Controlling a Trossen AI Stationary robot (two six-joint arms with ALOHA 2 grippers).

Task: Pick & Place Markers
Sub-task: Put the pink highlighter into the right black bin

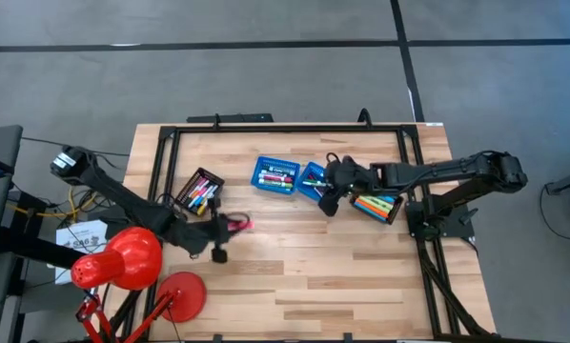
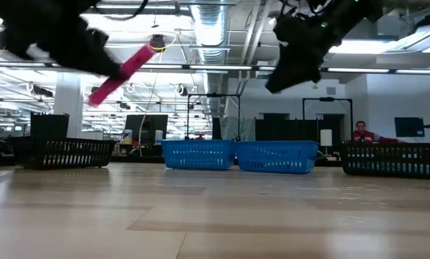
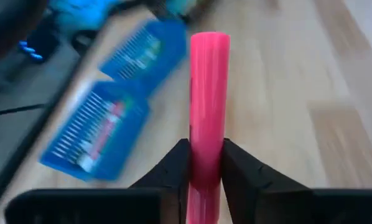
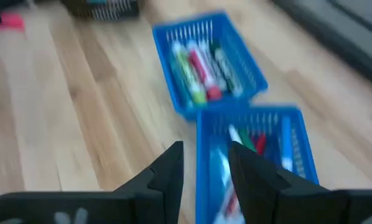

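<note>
Left gripper clamped on pink marker, lifted off table — at 4 o'clock from black tray. Right gripper above blue baskets — fingers parted, nothing between.

This is a large open lab or industrial workshop hall. In the low view, bare ducts and pipes run under the ceiling at upper centre, with strip lights to either side. Monitors on stands fill the middle distance, and a person in red sits at right. From above, a wooden table in a black metal frame stands on a grey concrete floor.
</note>
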